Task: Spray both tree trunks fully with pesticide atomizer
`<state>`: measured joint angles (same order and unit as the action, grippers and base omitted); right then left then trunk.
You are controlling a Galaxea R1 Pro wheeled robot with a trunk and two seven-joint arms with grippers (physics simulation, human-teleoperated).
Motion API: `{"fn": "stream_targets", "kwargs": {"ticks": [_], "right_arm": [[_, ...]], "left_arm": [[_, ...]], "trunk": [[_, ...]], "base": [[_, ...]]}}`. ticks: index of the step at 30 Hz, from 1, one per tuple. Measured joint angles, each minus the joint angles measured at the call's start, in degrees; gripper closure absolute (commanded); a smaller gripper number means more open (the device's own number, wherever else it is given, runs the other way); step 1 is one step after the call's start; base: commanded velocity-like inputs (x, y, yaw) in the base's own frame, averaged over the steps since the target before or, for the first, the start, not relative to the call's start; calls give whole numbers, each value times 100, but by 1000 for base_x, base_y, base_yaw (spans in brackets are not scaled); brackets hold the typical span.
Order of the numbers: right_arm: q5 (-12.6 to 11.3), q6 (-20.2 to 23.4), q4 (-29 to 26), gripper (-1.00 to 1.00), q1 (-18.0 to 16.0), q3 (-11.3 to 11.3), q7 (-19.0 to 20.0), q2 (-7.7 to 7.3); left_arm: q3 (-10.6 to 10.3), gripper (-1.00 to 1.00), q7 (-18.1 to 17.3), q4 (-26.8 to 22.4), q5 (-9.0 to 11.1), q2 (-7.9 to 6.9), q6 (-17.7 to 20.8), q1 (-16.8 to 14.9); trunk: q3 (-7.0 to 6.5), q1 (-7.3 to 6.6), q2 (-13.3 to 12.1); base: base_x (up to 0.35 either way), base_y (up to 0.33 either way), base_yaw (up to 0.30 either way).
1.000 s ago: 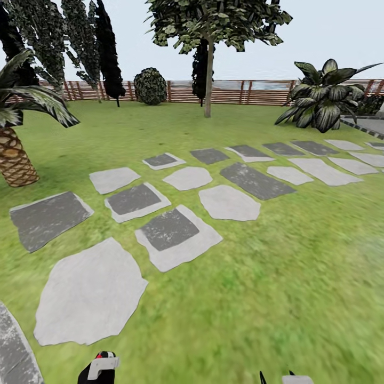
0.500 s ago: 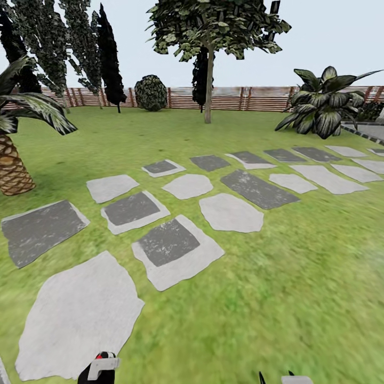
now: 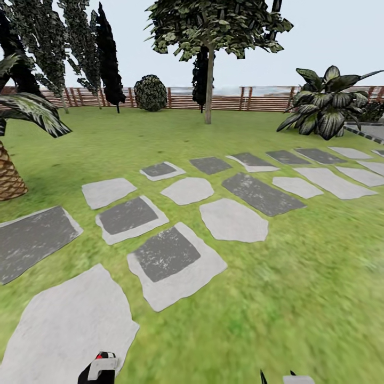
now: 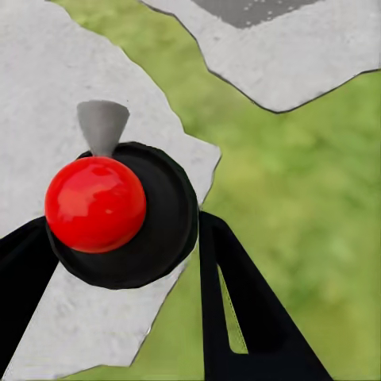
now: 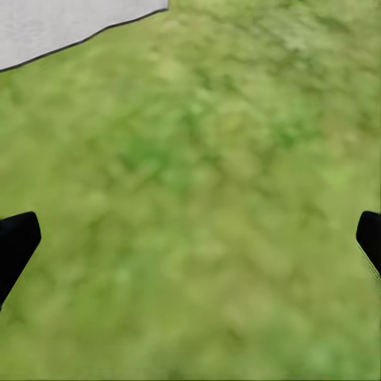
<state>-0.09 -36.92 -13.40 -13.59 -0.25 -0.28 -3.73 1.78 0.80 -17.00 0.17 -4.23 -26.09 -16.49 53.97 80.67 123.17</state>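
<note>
The pesticide atomizer, a dark bottle with a red top and pale trigger, sits at the head view's lower edge in my left gripper. In the left wrist view the black fingers of my left gripper are shut around the atomizer, seen from above over a pale stone. My right gripper is open, with only grass between its fingertips. One tree with a pale trunk and leafy crown stands far ahead by the fence. A second leafy tree rises at the back left.
Grey and dark stepping stones cross the lawn ahead in a curving band. A palm trunk stands at the left edge, a broad-leaved plant at the right. Dark conifers, a round shrub and the slatted fence line the back.
The whole view has moved forward over the lawn: stones and palm have slid down and left. Both grippers keep their places, the left still holding the atomizer.
</note>
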Motion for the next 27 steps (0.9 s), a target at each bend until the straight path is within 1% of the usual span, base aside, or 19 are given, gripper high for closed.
{"fn": "stream_targets", "kwargs": {"ticks": [27], "right_arm": [[8,0,-9,-100,0,8,5,-5]], "left_arm": [[0,100,-5,0,-1,0,-9,0]], "trunk": [[0,0,0]], "base": [[339,0,0]]}}
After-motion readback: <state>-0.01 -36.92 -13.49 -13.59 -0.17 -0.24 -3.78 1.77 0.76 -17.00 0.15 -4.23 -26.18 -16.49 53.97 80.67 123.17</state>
